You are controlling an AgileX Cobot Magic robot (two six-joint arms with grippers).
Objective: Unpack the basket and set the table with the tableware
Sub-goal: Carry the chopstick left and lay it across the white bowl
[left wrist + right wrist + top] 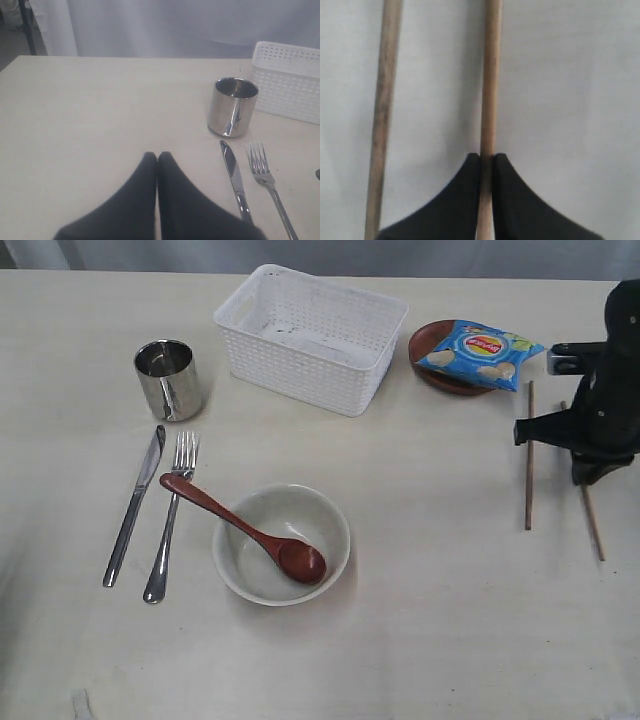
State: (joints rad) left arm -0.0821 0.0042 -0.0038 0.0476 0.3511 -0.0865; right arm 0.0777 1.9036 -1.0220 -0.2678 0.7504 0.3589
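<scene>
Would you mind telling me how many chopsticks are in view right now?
2. The free chopstick lies on the table, right side of the exterior view; the other chopstick, beside it, is pinched in the right hand. None seems hidden.

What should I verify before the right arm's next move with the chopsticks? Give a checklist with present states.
1. Grip: right hand shut on one chopstick: ok.
2. Both sticks gripped: not ok; the second chopstick lies apart, outside the hand.
3. Held chopstick lifted off the table: cannot tell.
4. Other arm out of the way: left hand shut, empty, short of the cup: ok.
5. Plate free for setting: not ok; chip bag lies on it.
</scene>
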